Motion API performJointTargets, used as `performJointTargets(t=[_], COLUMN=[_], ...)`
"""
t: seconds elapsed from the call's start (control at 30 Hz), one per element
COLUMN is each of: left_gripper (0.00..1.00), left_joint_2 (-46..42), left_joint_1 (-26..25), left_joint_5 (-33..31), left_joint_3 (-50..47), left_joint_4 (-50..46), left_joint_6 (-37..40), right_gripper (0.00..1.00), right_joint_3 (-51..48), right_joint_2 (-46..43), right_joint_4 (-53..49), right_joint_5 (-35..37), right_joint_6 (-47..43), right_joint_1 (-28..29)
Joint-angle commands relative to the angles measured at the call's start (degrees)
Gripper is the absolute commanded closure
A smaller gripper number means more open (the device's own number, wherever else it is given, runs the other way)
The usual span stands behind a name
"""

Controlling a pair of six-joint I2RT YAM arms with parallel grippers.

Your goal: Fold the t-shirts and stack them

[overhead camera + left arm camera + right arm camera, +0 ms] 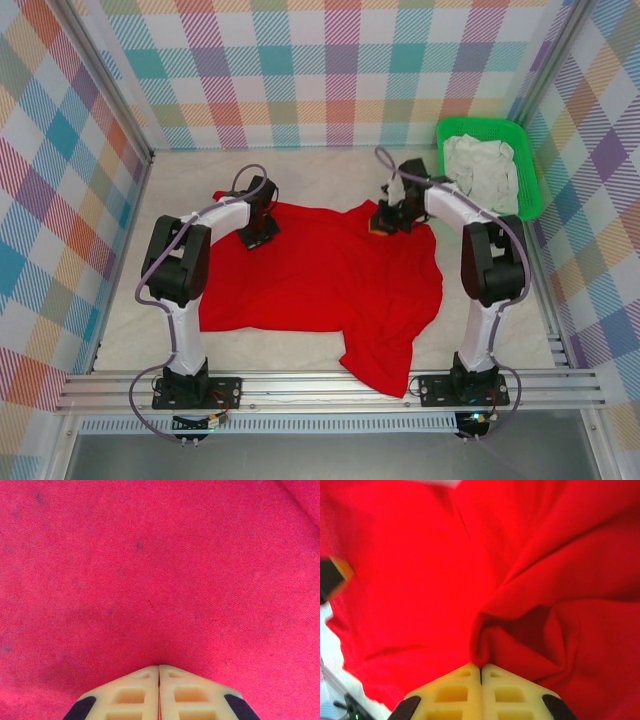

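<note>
The right claw (481,667) is closed tight, its pale fingers (450,692) meeting on a bunched ridge of the red t-shirt (420,580). Folds fan away from the pinch, and the cloth beyond them is blurred. At the left edge of the right wrist view sits a dark, orange-edged shape (334,575), cut off and too soft to identify.

The left claw (159,669) also has its fingers (127,695) pressed together with no gap. The tips sit against flat red cloth (150,580), and I cannot tell whether any of it is nipped between them.

From above, the left claw (258,236) sits at the t-shirt's far left edge. The right claw (386,222) is at its far right corner, its tips hidden by the wrist. The t-shirt (320,280) lies spread and rumpled across the middle of the surface (180,190). One flap runs down to the metal rail (300,385) at the near edge. A small orange-brown patch (378,229) beside the right claw is too small to read.

A green basket (470,123) stands in the far right corner, well apart from the shirt, holding crumpled white cloth (482,170).
</note>
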Motion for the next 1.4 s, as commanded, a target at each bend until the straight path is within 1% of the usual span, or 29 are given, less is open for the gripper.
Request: performJointTargets(t=[0.0, 0.03, 0.07, 0.17, 0.27, 0.37, 0.43, 0.53, 0.7, 0.83, 1.0, 1.07, 1.1, 1.13, 1.23, 1.27, 1.37], left_gripper=[0.92, 0.92, 0.92, 0.92, 0.93, 0.93, 0.93, 0.93, 0.93, 0.93, 0.93, 0.93, 0.93, 0.93, 0.93, 0.93, 0.93], left_joint_2=[7.45, 7.56, 7.65, 7.90, 7.92, 7.76, 7.61, 7.65, 7.58, 7.52, 7.47, 7.46, 7.48, 7.47, 7.51, 7.61, 7.72], left_joint_1=[1.08, 1.08, 1.06, 1.07, 1.08, 1.08, 1.08, 1.08, 1.08, 1.08, 1.08, 1.13, 1.08, 1.08, 1.08, 1.08, 1.08], left_joint_5=[0.80, 0.80, 0.86, 0.97, 1.06, 1.00, 1.02, 1.13, 1.15, 1.40, 1.45, 1.45, 1.44, 1.42, 1.28, 1.42, 1.66], left_joint_3=[-4.03, -3.96, -3.96, -3.86, -3.89, -3.89, -3.98, -3.99, -4.08, -4.11, -4.22, -4.13, -4.10, -4.09, -3.99, -3.99, -3.96], left_joint_4=[-0.37, -0.37, -0.36, -0.21, -0.21, -0.29, -0.23, -0.21, -0.13, -0.10, -0.04, -0.12, -0.14, -0.12, -0.12, -0.13, -0.12], left_joint_6=[-0.52, -0.52, -0.55, -0.53, -0.54, -0.56, -0.52, -0.55, -0.50, -0.44, -0.39, -0.32, -0.33, -0.31, -0.39, -0.41, -0.46], right_gripper=[1.00, 0.98, 0.90, 0.73, 0.64, 0.60, 0.59, 0.60, 0.61, 0.57, 0.52, 0.54, 0.57, 0.63, 0.91, 0.99, 1.00], right_joint_3=[-7.11, -9.07, -10.53, -11.92, -9.41, -5.48, -3.55, -0.97, 3.34, 7.15, 11.94, 13.02, 13.17, 12.97, 11.78, 11.53, 11.89], right_joint_2=[-5.98, -6.89, -7.77, -10.14, -12.45, -13.61, -13.36, -10.67, -4.13, 2.10, 9.10, 10.87, 11.16, 11.03, 9.42, 8.62, 6.80], right_joint_4=[6.56, 6.94, 6.85, 4.90, 0.13, -4.00, -4.99, -5.43, -5.26, -4.56, -4.81, -5.19, -5.25, -5.09, -4.18, -4.22, -4.83], right_joint_5=[-2.00, -1.33, -0.53, 2.10, 8.21, 14.32, 16.02, 15.45, 15.58, 16.90, 16.26, 15.16, 14.77, 14.28, 13.84, 14.01, 15.74], right_joint_6=[3.31, 3.85, 4.41, 4.37, 2.61, 0.90, 0.05, -0.90, -1.76, -2.59, -4.54, -4.86, -4.89, -4.84, -4.38, -4.33, -4.84], right_joint_1=[3.78, 4.43, 4.86, 5.01, 4.85, 4.32, 3.35, 1.73, 1.26, 1.26, 1.30, 1.30, 1.26, 1.29, 1.28, 1.30, 1.28])
